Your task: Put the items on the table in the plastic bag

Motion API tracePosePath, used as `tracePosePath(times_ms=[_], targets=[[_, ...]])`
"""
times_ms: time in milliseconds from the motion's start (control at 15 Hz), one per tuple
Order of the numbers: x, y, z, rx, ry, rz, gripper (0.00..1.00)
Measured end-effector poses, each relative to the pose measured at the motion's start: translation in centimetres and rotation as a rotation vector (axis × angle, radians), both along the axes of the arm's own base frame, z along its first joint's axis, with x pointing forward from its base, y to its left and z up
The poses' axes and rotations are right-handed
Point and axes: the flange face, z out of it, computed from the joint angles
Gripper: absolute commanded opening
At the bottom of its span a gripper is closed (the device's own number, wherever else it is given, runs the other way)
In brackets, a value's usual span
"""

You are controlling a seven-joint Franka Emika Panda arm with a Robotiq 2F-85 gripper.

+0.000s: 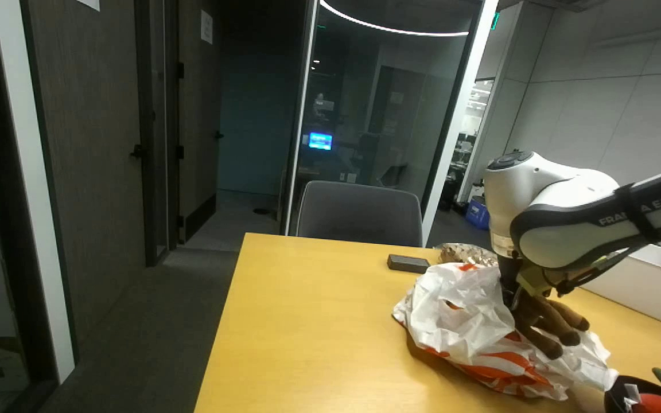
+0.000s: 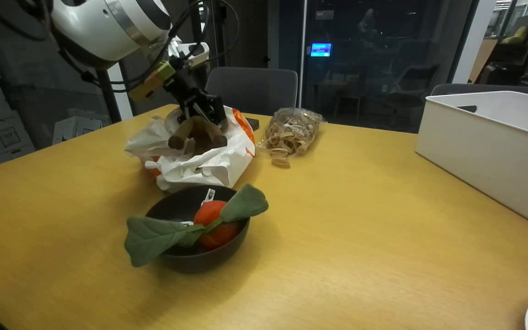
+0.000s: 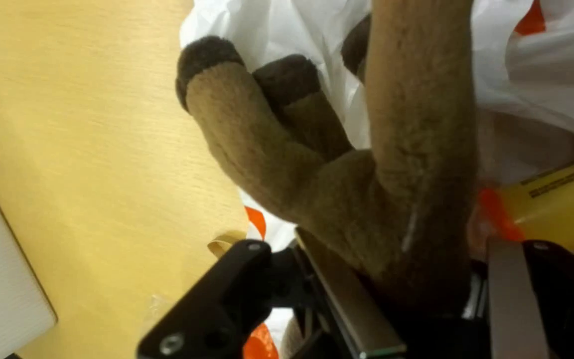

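- So the thing to watch is the brown plush toy [image 3: 361, 199], the one with the dark-tipped legs. In an exterior view it's at the white plastic bag [image 2: 220, 167], left and toward the far side of the worktop [image 2: 383, 220]. Its legs flop over the crumpled plastic; can't tell how much of it is actually inside.
- Handling: my guess is super light, soft and squishy, basically unbreakable. Fuzzy fabric shouldn't be slippery. The floppy legs are the annoying bit, they could easily hang up on the bag's edge.
- I'd hold it by the body where the legs join, not by a single leg, so it doesn't swing around.
- The bag looks thin and flimsy, so I'd expect it to slide or fold if you shove at it.
- End effector [image 3: 401, 244]: only partly spread, with the plush toy pinched between its fingers [image 3: 352, 299]. It's right up by the bag, but can't tell if it touches the plastic.
- A yellow thing [image 3: 556, 204] with an orange end is right of the plush in the wrist view, seemingly in the bag's mouth.
- Near side: a dark bowl [image 2: 202, 264] with a green leafy sprig [image 2: 163, 236]. Probably light and bendy, I'd pinch the stem.
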Motion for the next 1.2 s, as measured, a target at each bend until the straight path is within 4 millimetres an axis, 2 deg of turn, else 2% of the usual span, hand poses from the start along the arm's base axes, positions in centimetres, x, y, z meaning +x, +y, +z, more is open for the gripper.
tracePosePath(times_ms=[200, 400, 533, 800, 1200], targets=[[1.8, -1.6, -0.4, 0.045, -0.025, -0.041, 0.63], [2.5, -2.7, 0.1, 0.077, -0.025, -0.08, 0.88], [2.8, -3.4, 0.6, 0.091, -0.017, -0.108, 0.99], [2.7, -5.8, 1.8, 0.034, 0.012, -0.195, 1.0], [0.9, -11.8, 4.4, -0.012, 0.085, -0.322, 1.0]])
